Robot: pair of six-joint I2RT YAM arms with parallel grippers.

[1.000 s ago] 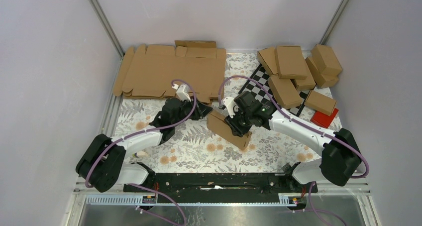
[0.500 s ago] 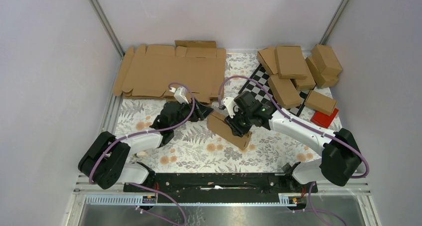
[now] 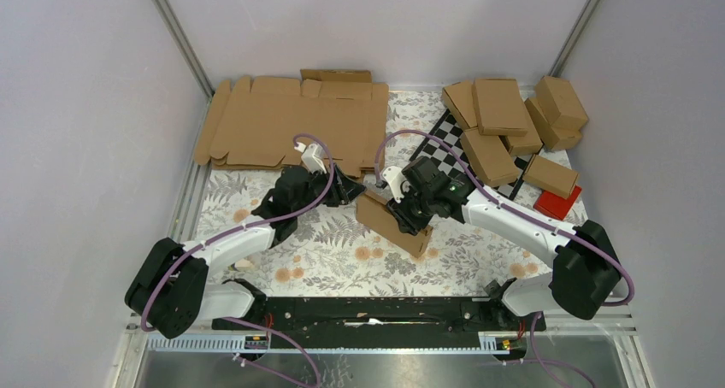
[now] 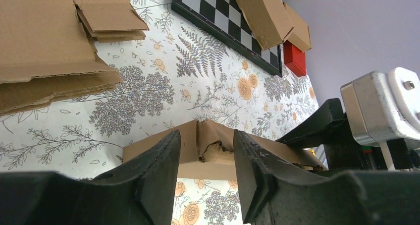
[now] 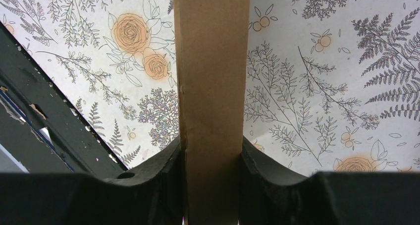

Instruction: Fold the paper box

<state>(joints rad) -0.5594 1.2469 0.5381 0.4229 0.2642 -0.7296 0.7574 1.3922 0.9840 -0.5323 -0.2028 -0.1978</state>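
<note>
The paper box (image 3: 391, 223), a slim oblong brown carton, sits tilted over the flowered table mat, and my right gripper (image 3: 410, 210) is shut across its middle. In the right wrist view the box (image 5: 212, 76) fills the gap between both pads of my right gripper (image 5: 212, 158). My left gripper (image 3: 350, 191) is at the box's upper left end, open. In the left wrist view its fingers (image 4: 207, 138) stand apart just in front of the box's end (image 4: 208, 148), where a crumpled, partly tucked flap (image 4: 220, 140) shows.
A pile of flat cardboard blanks (image 3: 291, 123) lies at the back left. Several folded boxes (image 3: 504, 119) are heaped at the back right over a chequered board (image 3: 440, 153). A red block (image 3: 557, 204) lies at the right edge.
My left gripper has opened and shifted slightly up toward the box's end. The right gripper and the box have not moved.
</note>
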